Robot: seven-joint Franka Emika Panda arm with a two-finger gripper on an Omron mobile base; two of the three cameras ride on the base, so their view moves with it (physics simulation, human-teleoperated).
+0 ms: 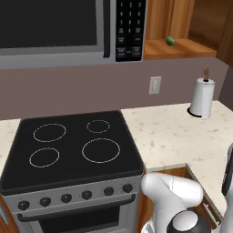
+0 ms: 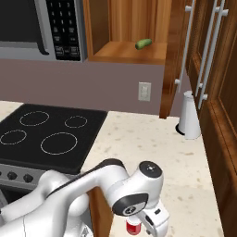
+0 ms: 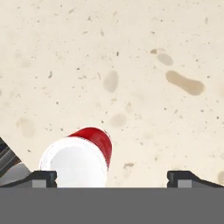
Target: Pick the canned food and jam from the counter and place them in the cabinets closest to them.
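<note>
the gripper is spread wide just above the red jar with white lid on the speckled counter; this is the reaching step. next, it should lower, centre and close on it.

Flat, even rendered light, moderately bright, no clear source. The bench reads pale and evenly lit, no glare. No soft shadow under the paper towel roll, just its black base on the bench. Stovetop left of the roll is matte black, no reflections. Open cabinet above the roll is dimmer toward the back. Hand view soft and low-res; the red can has blurry edges. No edge distortion.
</note>
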